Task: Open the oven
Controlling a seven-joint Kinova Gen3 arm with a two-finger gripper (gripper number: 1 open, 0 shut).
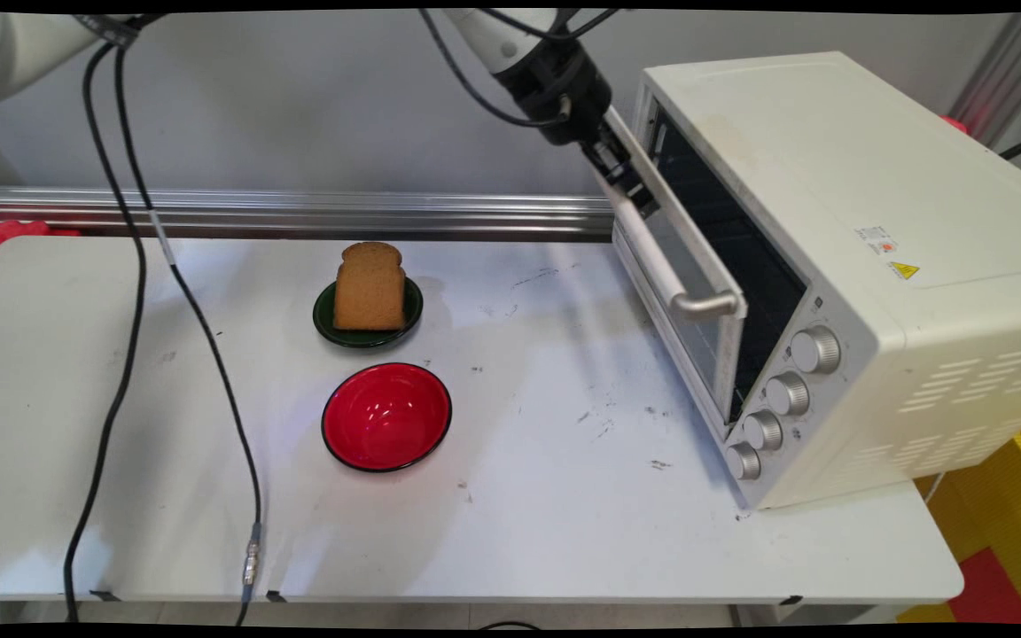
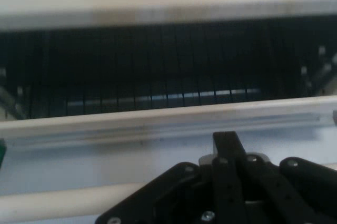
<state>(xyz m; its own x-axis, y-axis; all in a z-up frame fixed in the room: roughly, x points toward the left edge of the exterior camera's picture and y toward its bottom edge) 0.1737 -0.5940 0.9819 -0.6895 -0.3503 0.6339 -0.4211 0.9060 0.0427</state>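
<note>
While the tool's shut fingers hook behind the toaster oven [image 1: 838,266] door's handle [image 1: 652,252] near its far end, this rigid, smooth bar suits a firm grasp.

No readable text. Toaster oven [image 1: 838,266], right of frame, has a yellow triangle warning sticker [image 1: 903,270] on its top, plus a small white label [image 1: 876,239] just above it, print too small to read.
</note>
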